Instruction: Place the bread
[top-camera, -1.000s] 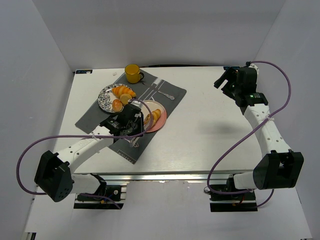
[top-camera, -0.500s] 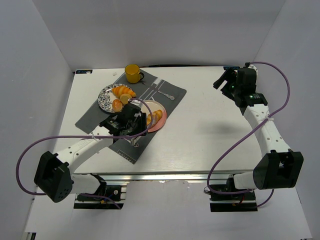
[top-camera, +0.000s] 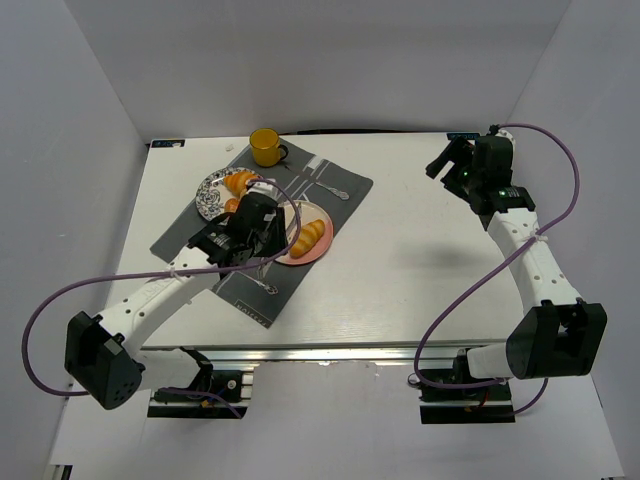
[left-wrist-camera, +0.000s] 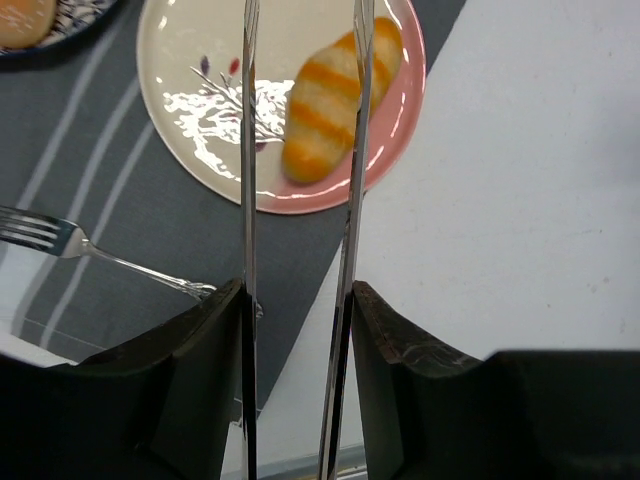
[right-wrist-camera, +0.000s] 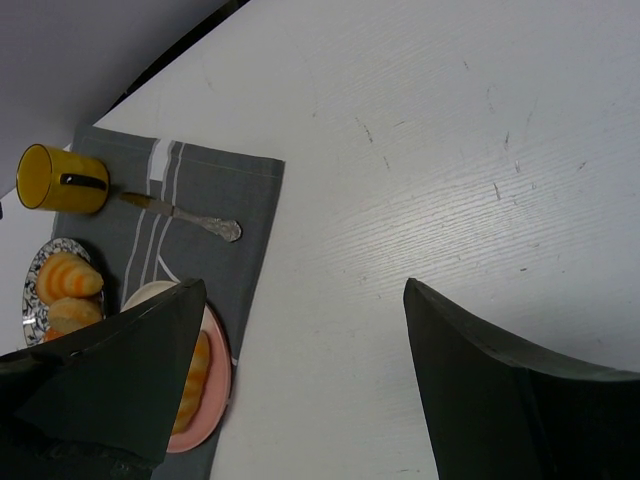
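A striped oblong bread (left-wrist-camera: 320, 120) lies on a round pink plate (left-wrist-camera: 300, 203), off-centre toward its right rim, on a grey placemat (left-wrist-camera: 150, 220) in the far-left part of the white table (left-wrist-camera: 520, 200). The left gripper (left-wrist-camera: 305, 30) hovers over the plate with its two thin, flat metal fingers (left-wrist-camera: 249, 150) a narrow gap apart and nothing between them. From the wrist view one finger crosses the bread's right side, and how high it sits above the loaf cannot be told. The placing looks finished, or at its release. The next move likely calls for a straight lift, keeping the gap steady so neither strip nudges the bread off the glossy plate. The bread looks soft, golden with orange bands and a slight sheen. The plate is glazed and reflective, cream in the middle with a small printed sprig. The mat looks like woven cloth with pale stripes, and a steel fork (left-wrist-camera: 60, 240) rests on it near the plate. The right gripper (right-wrist-camera: 305, 290) hangs above the far-right corner, jaws wide apart and empty.
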